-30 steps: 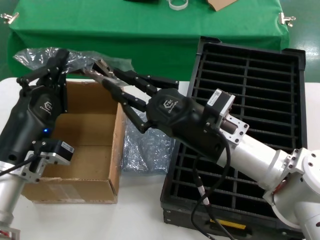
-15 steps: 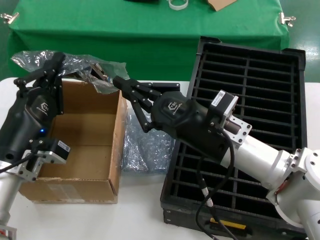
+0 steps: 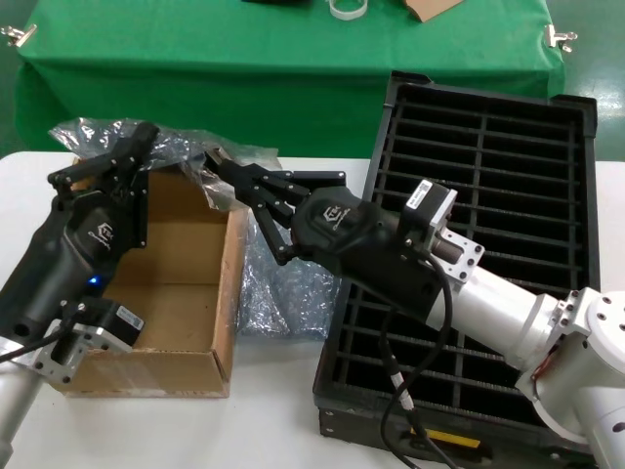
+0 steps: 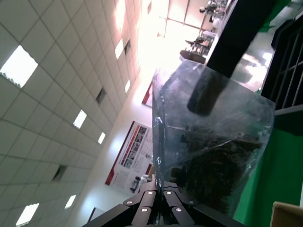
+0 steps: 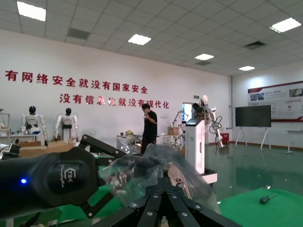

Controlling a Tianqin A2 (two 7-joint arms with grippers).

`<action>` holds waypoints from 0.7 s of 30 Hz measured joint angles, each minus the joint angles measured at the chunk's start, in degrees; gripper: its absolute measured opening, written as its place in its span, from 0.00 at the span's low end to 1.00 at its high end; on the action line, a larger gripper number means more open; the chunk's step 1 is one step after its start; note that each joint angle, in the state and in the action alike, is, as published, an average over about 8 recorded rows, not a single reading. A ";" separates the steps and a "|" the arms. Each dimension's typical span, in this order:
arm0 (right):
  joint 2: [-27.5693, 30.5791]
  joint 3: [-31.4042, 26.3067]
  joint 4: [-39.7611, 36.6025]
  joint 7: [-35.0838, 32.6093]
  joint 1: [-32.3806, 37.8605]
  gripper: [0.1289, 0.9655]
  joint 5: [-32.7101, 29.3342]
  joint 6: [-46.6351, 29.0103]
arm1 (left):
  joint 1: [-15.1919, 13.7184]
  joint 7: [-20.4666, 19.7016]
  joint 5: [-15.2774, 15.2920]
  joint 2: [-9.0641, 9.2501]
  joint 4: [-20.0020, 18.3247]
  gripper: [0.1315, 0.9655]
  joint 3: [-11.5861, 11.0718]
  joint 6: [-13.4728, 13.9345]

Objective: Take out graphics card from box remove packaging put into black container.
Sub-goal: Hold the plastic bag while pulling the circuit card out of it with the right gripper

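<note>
Crinkly glossy see-through plastic packaging [image 3: 186,156], matt brown corrugated cardboard box [image 3: 181,293], matt black plastic container [image 3: 508,195], green cloth [image 3: 293,68]

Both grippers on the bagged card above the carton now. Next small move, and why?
Probably draw the right gripper away from the left gripper, toward the black container, to slide the graphics card out. The card is still inside the packaging, held above the box. The left jaws pinch one end of the bag, the right jaws the other. Whether the right jaws have the card itself is unclear.

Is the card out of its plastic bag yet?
No. The graphics card sits inside the packaging, gripped by the left hand and right hand.
</note>
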 joint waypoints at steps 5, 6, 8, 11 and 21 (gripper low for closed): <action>-0.18 -0.13 -1.09 0.32 0.45 0.01 -0.27 -0.13 | 0.72 -1.14 -0.17 -0.48 -0.94 0.01 0.36 0.38; -0.20 -0.17 -1.27 0.39 0.54 0.01 -0.37 -0.10 | 0.80 -1.36 -0.20 -0.56 -1.07 0.01 0.40 0.40; -0.25 -0.25 -1.58 0.52 0.69 0.00 -0.58 0.00 | 0.94 -1.82 -0.27 -0.75 -1.33 0.01 0.45 0.41; -0.34 -0.31 -1.96 0.67 0.87 0.00 -0.86 0.24 | 1.25 -2.60 -0.38 -1.15 -1.68 0.01 0.49 0.52; -0.48 -0.03 -2.20 0.60 0.94 0.01 -1.36 0.94 | 3.24 -5.99 -0.71 -3.45 -2.59 0.01 0.56 1.44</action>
